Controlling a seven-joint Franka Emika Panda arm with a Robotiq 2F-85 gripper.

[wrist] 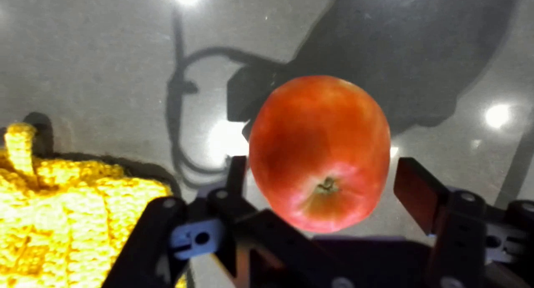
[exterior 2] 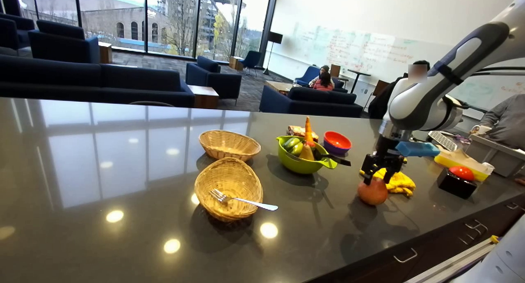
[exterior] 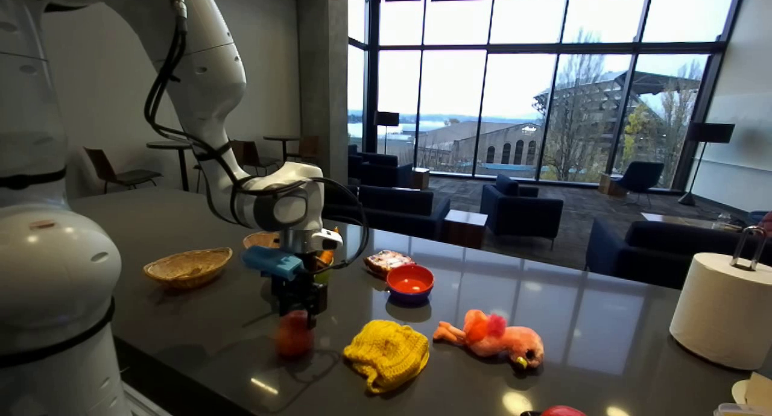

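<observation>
A red-orange apple (wrist: 321, 129) sits between and just below the fingertips of my gripper (wrist: 321, 165). Gaps show on both sides of the fruit in the wrist view, so the jaws stand open around it. In an exterior view the apple (exterior: 294, 336) is blurred under the gripper (exterior: 300, 318). Elsewhere the apple (exterior 2: 372, 192) appears beneath the fingertips, its shadow on the dark counter; I cannot tell whether it rests on the surface. Close by lies a yellow knitted piece (wrist: 71, 221) with a small loop, seen in both exterior views too.
A green bowl (exterior 2: 295, 166) holds several items. Two wicker baskets (exterior 2: 205, 145) stand near it, the closer with a fork (exterior 2: 250, 201) across it. A red-and-purple bowl (exterior: 410, 292), a pink plush bird (exterior: 500, 340), a paper roll (exterior: 721, 307) and a red-topped black box (exterior 2: 455, 185) also stand about.
</observation>
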